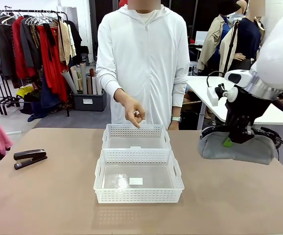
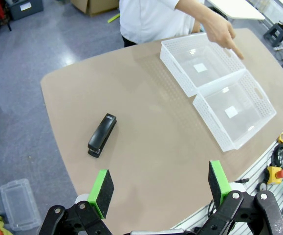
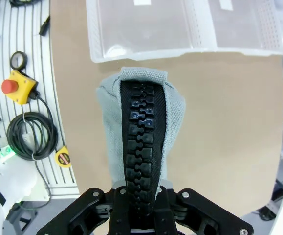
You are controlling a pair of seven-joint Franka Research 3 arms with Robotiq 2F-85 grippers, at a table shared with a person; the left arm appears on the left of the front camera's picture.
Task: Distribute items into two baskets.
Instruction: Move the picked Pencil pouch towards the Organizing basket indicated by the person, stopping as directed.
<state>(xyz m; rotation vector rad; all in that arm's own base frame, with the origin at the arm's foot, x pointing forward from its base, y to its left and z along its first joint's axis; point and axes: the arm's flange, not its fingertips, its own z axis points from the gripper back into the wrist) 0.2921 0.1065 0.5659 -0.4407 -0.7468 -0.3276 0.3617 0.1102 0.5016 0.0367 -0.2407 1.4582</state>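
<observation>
- Pouch bag (image 1: 236, 147), grey and soft, sat to the right of the two baskets and well apart from them, hanging from its black zippered top edge (image 3: 141, 132); whether its bottom had cleared the table (image 1: 58, 205) could not be told.
- The right gripper (image 1: 238, 133) was clamped shut on that edge from above, fingers pinched tight with the zipper between them.
- The near basket (image 1: 139, 195) and the far basket (image 1: 134, 130) stood touching end to end in the middle of the table, both with nothing in them.
- A person's hand (image 1: 134, 112) hung over the far basket, one finger pointing down, which probably marked that basket for the pouch.
- Doing the step well likely meant lifting high enough for the sagging body to pass over the basket rim, carrying slowly so the soft bag did not swing, centring it over the basket floor and letting go low.
- The risk was the limp bag catching the lattice wall and nudging the light baskets.
- The stapler (image 1: 30, 158) lay flat at the far left of the table, untouched.
- The left gripper (image 2: 161, 186) hovered high above that side, fingers spread wide and holding nothing.
</observation>
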